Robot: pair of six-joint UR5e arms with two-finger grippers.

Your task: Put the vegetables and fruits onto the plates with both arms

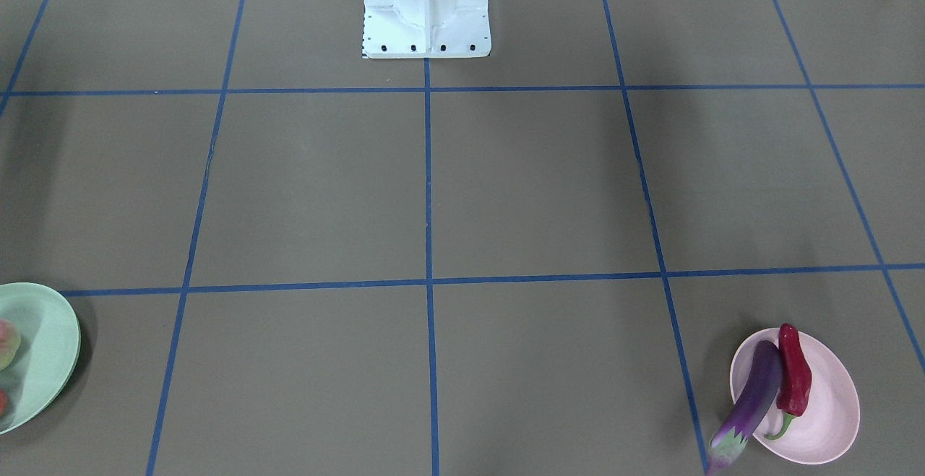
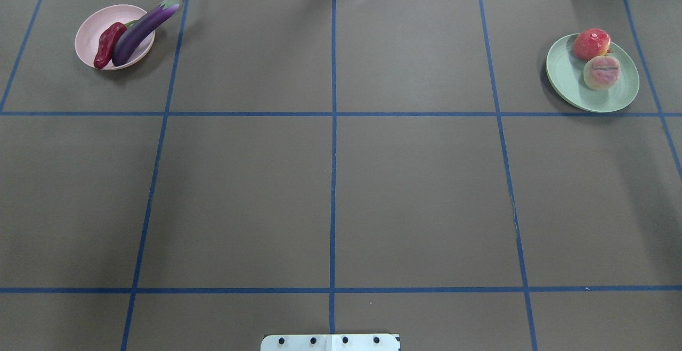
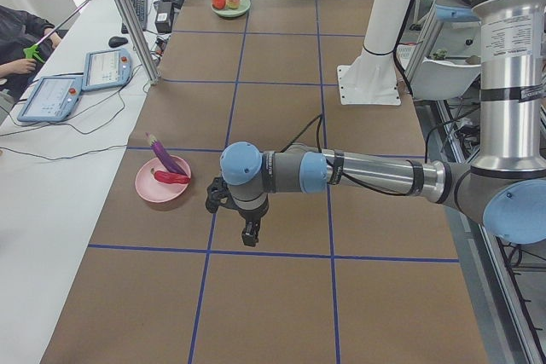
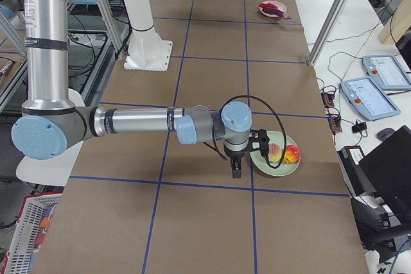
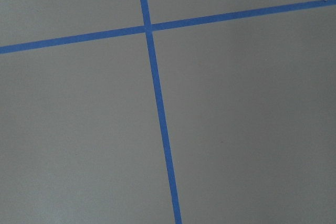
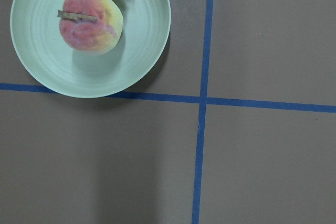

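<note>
Well, from my console all four pieces look plated, so I judge the task essentially finished. On the oval pink plate (image 2: 85, 23) lie the wrinkled red chili (image 2: 108, 43) and, touching it, the long glossy eggplant (image 2: 139, 30). On the round mint green plate (image 2: 566, 79) sit the blushed peach (image 2: 601, 72) and the mottled pomegranate (image 2: 591, 43), side by side. The left end effector (image 3: 249, 233) hangs over bare tabletop (image 2: 341, 191) near the pink plate, and the right end effector (image 4: 236, 169) hangs just beside the green one. Both show only in the side views, and both are spread.

My worry is the eggplant. Its pale cap end juts past the rim, and the skin and the plastic both look slick, so a nudge to the plate could let it slide or pivot off. The two fruits are round and sit on a smooth, shallow dish; if the right arm clipped the rim while pulling away, they could start rolling. I would lift both arms straight up first.
</note>
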